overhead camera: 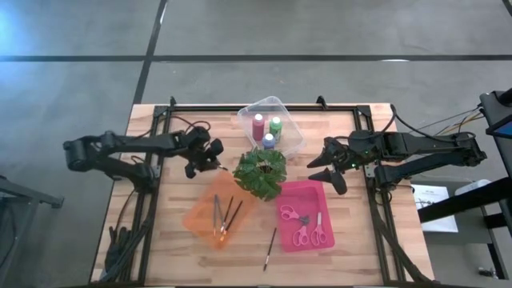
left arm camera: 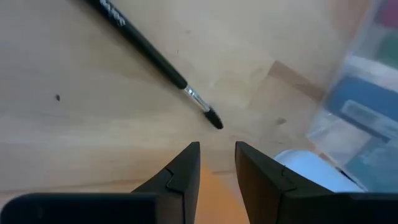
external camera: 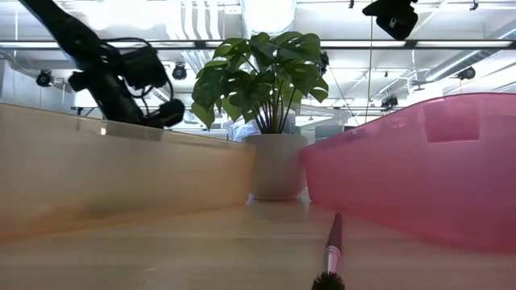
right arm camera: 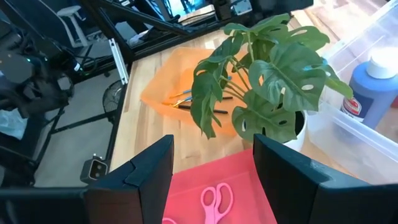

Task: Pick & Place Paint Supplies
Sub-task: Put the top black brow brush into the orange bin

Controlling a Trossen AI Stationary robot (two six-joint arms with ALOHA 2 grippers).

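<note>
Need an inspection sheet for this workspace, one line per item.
Surface: wooden table, black frame.
Job's things: three paint bottles in clear tray; brushes in orange tray; two brushes loose on table; three scissors in pink tray.
Clutter: potted plant mid-table.
Grippers: left gripper beside plant, slightly open, empty; right gripper above pink tray, open, empty.
Cables: bundles on both arms.
Surroundings: grey floor, papers at right.
</note>
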